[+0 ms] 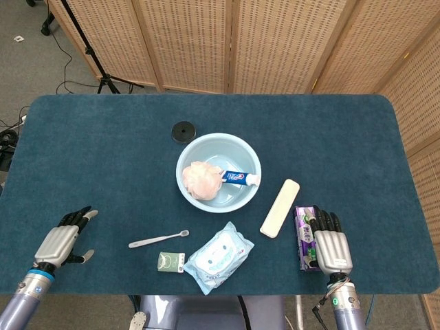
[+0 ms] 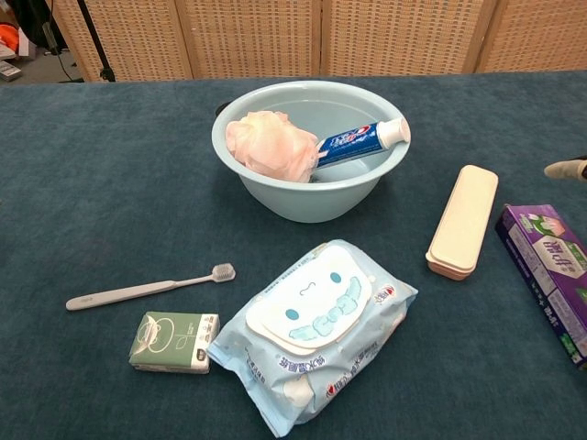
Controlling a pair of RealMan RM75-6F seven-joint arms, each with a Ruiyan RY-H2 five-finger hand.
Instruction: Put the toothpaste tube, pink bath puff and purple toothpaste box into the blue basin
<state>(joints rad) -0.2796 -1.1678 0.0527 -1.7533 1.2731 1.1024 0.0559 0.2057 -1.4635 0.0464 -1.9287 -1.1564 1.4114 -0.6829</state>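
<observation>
Toothpaste tube (image 1: 240,178) and pink bath puff (image 1: 200,181) sit in the blue basin (image 1: 240,148). The purple toothpaste box (image 1: 304,237) lies on the table; my right hand (image 1: 330,249) is just beside it, fingers spread, empty. Left hand (image 1: 62,242) rests open. Next: grip the box, carry it to the basin.

From the right hand (image 1: 331,246), which lies partly over the purple toothpaste box (image 1: 305,237), bare table (image 1: 357,151) opens ahead and to its right, while the cream case (image 1: 280,207) lies between it and the blue basin (image 1: 237,151).
</observation>
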